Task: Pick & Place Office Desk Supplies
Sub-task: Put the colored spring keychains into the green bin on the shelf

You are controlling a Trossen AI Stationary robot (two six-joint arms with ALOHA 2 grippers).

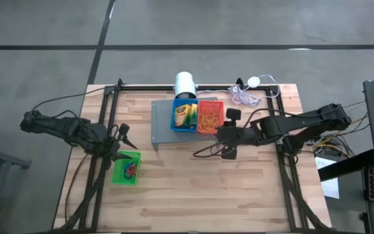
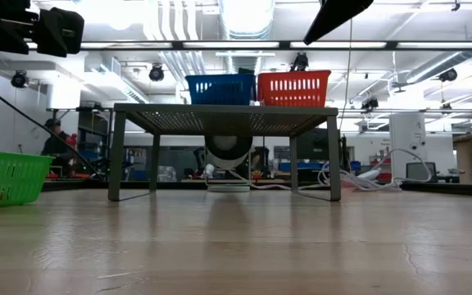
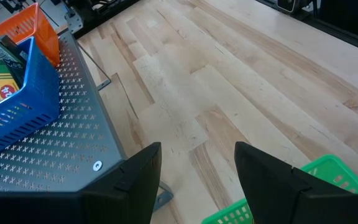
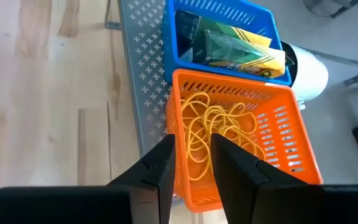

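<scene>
While lab room shows behind | wooden table (image 1: pixel 239 188) | left gripper (image 3: pixel 197 168) parted | right gripper (image 4: pixel 192 155) slightly apart

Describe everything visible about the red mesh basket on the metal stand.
The red mesh basket is orange-red slotted plastic, rectangular, open-topped and upright. It sits on the grey perforated stand, side by side with the blue basket, their walls apparently touching. Inside lies a loose tangle of thin tan rubber bands across its floor. The right tool hangs just over its near rim, slightly parted, with nothing visibly gripped.
</scene>
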